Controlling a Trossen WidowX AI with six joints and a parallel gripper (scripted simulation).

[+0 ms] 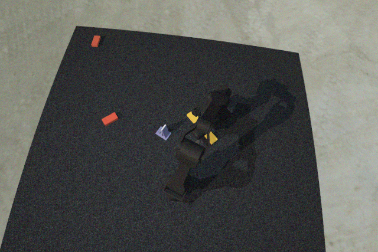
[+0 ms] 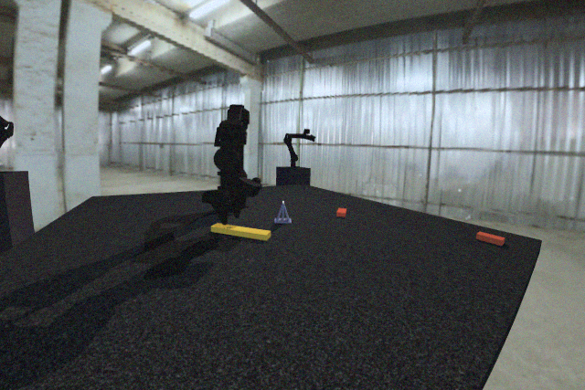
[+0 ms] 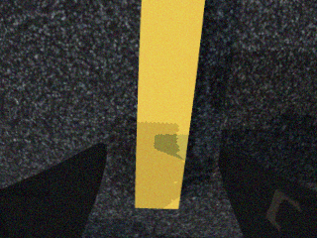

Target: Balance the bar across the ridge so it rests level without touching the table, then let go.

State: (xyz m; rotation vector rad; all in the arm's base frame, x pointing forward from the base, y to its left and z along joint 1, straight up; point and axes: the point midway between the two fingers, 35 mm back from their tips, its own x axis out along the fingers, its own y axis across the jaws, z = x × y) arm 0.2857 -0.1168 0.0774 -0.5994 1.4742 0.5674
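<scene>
The yellow bar lies flat on the table. The arm covers its middle in the top view. The lavender ridge stands upright a short way from the bar, with nothing on its pale top edge. My gripper is open and points down just above the bar, toward its left end in the exterior view. In the wrist view the bar runs between the two fingertips, with a gap on each side, and its near end shows between the fingers.
A red block lies beyond the ridge from the bar. Another red block lies near a table corner. In the exterior view, a second arm stands on a dark pedestal behind the table.
</scene>
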